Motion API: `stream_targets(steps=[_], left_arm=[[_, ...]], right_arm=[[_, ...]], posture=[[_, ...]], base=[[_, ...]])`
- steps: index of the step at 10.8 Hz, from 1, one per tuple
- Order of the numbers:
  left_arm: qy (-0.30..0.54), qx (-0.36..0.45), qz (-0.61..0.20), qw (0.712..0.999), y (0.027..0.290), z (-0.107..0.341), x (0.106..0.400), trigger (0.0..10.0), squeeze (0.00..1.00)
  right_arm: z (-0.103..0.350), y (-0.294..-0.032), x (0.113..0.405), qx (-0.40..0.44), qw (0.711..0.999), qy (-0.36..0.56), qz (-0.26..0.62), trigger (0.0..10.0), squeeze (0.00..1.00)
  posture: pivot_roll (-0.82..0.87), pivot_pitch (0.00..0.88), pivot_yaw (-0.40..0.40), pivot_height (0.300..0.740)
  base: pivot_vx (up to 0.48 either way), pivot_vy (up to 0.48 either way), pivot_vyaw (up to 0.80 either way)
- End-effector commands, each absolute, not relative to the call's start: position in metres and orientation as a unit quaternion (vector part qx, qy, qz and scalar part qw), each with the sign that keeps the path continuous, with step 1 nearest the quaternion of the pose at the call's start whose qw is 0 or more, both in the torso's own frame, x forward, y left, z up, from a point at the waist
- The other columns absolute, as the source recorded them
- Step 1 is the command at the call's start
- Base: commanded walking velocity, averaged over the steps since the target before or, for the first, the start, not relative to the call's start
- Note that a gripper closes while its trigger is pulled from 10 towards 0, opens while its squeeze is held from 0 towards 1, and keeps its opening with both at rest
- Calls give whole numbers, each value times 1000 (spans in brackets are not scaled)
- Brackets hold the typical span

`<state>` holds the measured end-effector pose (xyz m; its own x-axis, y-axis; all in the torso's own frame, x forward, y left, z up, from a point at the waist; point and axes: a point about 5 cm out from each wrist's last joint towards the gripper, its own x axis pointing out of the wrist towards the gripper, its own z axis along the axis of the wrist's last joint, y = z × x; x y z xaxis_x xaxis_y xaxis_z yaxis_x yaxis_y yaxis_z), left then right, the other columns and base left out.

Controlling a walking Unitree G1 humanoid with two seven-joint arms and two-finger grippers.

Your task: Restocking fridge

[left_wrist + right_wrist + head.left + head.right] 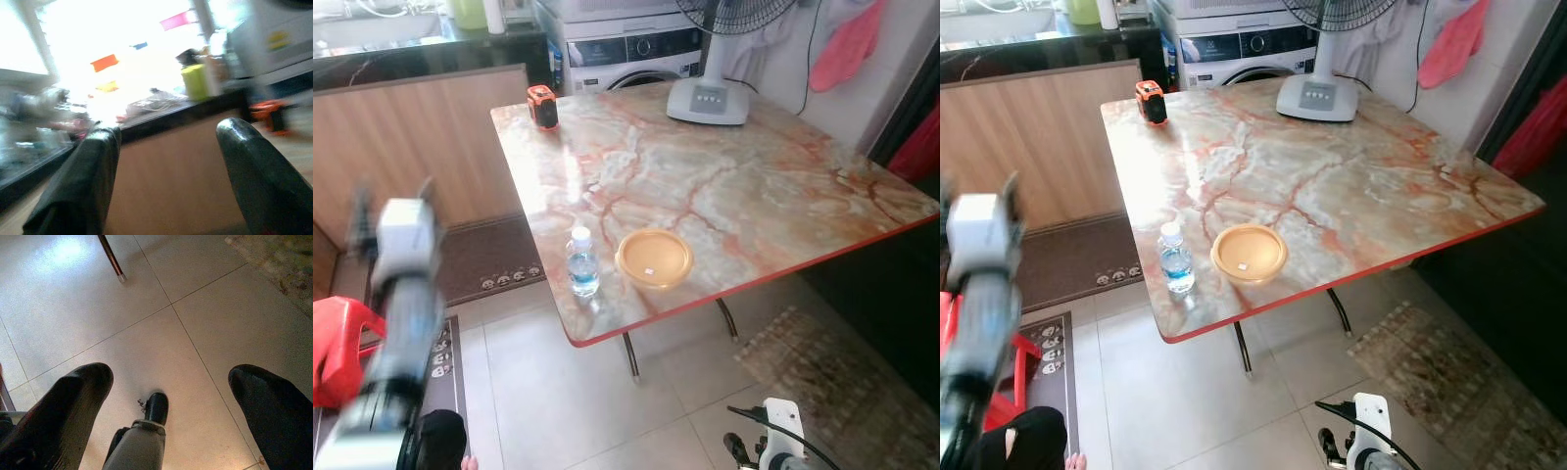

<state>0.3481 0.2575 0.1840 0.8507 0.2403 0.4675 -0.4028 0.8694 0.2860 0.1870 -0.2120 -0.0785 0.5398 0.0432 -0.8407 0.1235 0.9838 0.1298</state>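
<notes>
1. Head view: the water bottle (582,261) stands near the table (773,176) edge just beside the yellow lidded bowl (654,258). My left arm (396,294) is raised and blurred, well apart from both.
2. Left wrist: my left gripper (166,161) gapes empty, facing the counter (186,105).
3. Right wrist: my right gripper (171,401) hangs apart over floor tiles (146,298).
4. I judge I'm at the fetching step; next, reach for the bottle.

Even daylight on bench (724,186); soft sheen patch near its far-left corner. Left arm (396,294) motion-blurred beside bench. Left wrist view blown out, smeared above counter (161,117). Floor (161,293) sharp, bright glare spot.
</notes>
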Motion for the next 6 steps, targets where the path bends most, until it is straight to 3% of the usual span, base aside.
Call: stream_targets(steps=[1, 3, 5, 6], left_arm=[[-199, 181, 112, 957, 245, 190, 358, 10000, 0], [-187, 114, 24, 976, 218, 210, 374, 10000, 0], [-177, 71, -52, 980, 172, 213, 381, 10000, 0], [-187, 39, -114, 975, 131, 215, 374, 10000, 0]], right_arm=[[-79, -211, 187, 88, 872, 481, -24, 10000, 0], [-79, -211, 187, 87, 872, 481, -24, 10000, 0], [-79, -211, 187, 88, 872, 481, -26, 10000, 0], [-79, -211, 187, 91, 873, 479, -29, 10000, 0]], posture=[[27, 0, -25, 740], [29, 0, -24, 740], [28, 0, -19, 740], [23, 0, -16, 740]], base=[[0, 0, 0], [0, 0, 0], [0, 0, 0], [0, 0, 0]])
